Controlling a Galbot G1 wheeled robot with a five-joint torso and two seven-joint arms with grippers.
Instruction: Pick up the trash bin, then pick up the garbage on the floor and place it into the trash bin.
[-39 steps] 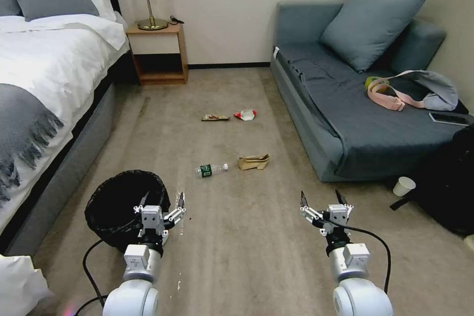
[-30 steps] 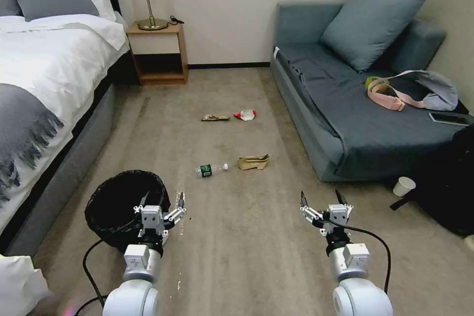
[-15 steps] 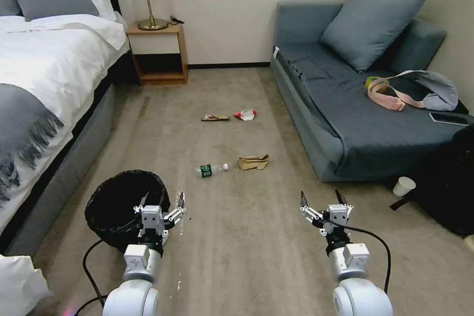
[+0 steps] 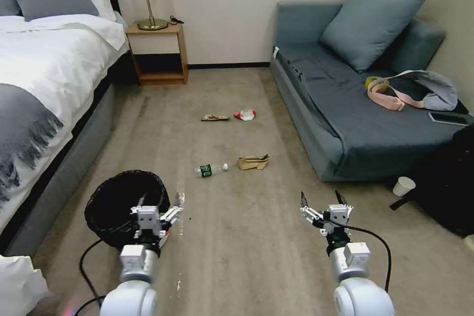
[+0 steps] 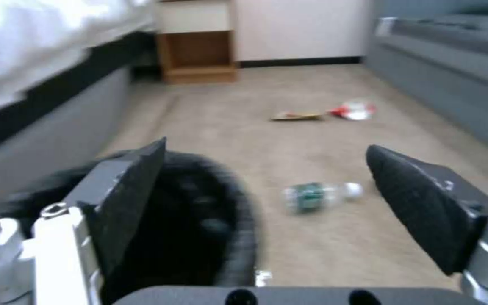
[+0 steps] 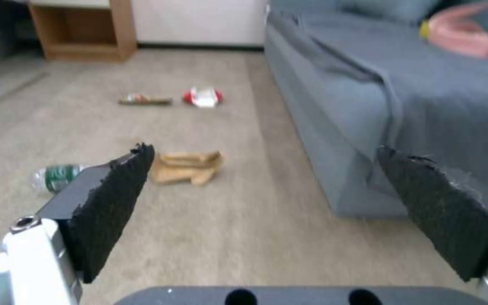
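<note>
Bin (image 4: 126,202) upright on the floor near left, mouth up; bottle (image 4: 211,169) lies just beyond it, long axis left-right, cap to the right, with paper bag (image 4: 254,161) just right of it, wrapper (image 4: 215,117) and red packet (image 4: 245,115) farther off. Left end effector (image 4: 159,205), fingers spread, hangs over the bin's near right rim, shifted slightly left since 0.5 s ago. Right end effector (image 4: 321,200), also spread, unchanged over bare floor near right.
</note>
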